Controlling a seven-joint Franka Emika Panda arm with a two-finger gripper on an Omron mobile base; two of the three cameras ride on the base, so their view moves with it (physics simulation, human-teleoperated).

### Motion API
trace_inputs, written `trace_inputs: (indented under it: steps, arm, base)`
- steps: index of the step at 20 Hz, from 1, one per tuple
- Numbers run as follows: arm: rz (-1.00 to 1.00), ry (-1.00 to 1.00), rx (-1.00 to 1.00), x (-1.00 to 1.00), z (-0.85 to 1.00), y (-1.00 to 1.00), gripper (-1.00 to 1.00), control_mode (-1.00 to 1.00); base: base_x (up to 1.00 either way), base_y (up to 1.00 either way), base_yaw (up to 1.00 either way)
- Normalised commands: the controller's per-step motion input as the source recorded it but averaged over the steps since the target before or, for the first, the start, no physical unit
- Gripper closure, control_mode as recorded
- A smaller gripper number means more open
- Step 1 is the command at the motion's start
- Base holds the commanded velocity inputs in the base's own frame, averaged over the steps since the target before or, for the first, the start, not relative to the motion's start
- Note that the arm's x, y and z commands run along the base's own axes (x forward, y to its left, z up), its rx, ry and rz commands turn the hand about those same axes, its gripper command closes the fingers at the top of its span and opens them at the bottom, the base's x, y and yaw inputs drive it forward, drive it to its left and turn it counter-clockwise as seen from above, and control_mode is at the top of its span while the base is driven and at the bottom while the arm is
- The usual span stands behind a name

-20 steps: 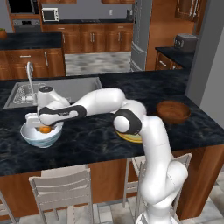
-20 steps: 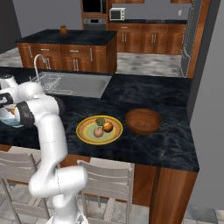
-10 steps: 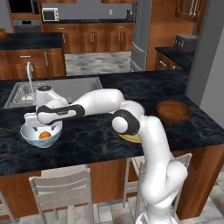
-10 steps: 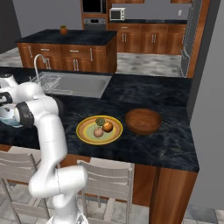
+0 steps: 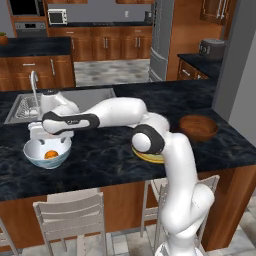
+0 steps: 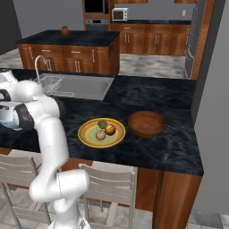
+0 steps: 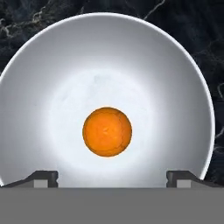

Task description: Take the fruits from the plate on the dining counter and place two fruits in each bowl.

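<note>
arm stretched left along surface | pincer spread empty, pointing down over white bowl | orange inside

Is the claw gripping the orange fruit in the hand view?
No: the round orange fruit lies loose at the bottom of the deep white bowl, with the claw open above it.

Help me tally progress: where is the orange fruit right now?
The orange fruit lies loose in the middle of the white bowl at the counter's left end, under the open end effector, near the sink.
</note>
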Motion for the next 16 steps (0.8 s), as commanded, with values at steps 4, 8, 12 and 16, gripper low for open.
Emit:
trace_inputs:
  steps: [4,8,12,16]
  arm:
    - [0.0,-0.02,0.0,-0.51,0.24,-0.79,-1.0,-1.0]
    - [-0.04,-0.02,0.0,-0.57,0.05,-0.96,-1.0,-1.0]
    - [-0.05,0.0,0.0,-0.54,0.0,-1.0,-1.0,-1.0]
    - [-0.08,-0.02,0.0,-0.51,0.0,-1.0,-1.0,-1.0]
  base:
    - [0.0,0.0,0.0]
    - [0.0,0.0,0.0]
    - [0.0,0.0,0.0]
    - [0.0,0.0,0.0]
